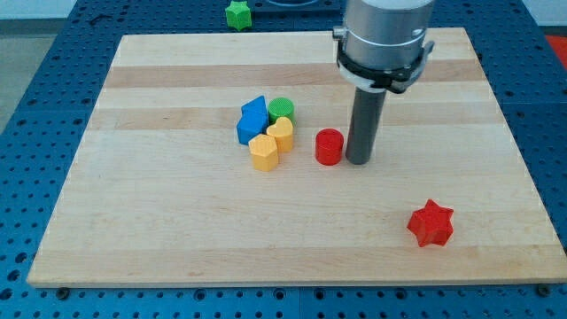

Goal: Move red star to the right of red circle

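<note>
There are no jaws on this arm to be released or clenched; it ends in a plain dark rod, and its tip (359, 162) rests on the board (177, 248) holding nothing. It can only shove things sideways, which explains why it stands so low among the blocks.

From the tip, the red circle (329, 146) sits just beside it at nine o'clock, a sliver of wood seeming to show between them, though I cannot be sure they are apart. So the rod occupies the very spot the star is meant to end up in, and I judge it must clear out first.

The red star (431, 222) lies well apart from the tip at about four o'clock, near the board's lower right edge, untouched. To bring it up beside the circle, the tip would likely need to swing round behind it, to its far lower-right side, and push toward ten o'clock.

Farther out at nine o'clock is a tight cluster: a blue block (252, 120), a green cylinder (282, 108), a yellow heart (282, 134) and a yellow hexagon (264, 151), all touching. It looks far enough from the push path to stay undisturbed. A green star (237, 14) sits off the board at eleven o'clock.
</note>
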Robot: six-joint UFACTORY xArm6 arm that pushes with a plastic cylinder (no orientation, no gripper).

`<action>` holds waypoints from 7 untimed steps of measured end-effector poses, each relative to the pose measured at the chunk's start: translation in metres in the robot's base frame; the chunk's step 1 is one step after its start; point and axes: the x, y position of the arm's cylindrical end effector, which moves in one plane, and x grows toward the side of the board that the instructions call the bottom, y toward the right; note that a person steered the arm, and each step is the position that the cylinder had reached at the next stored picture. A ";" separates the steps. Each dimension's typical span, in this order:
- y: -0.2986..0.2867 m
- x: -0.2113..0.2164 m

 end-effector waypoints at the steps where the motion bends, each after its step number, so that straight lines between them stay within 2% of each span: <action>1: -0.043 0.000; 2: -0.054 0.006; 3: -0.010 0.027; 5: 0.150 0.052; 6: 0.151 0.120; 7: 0.133 0.140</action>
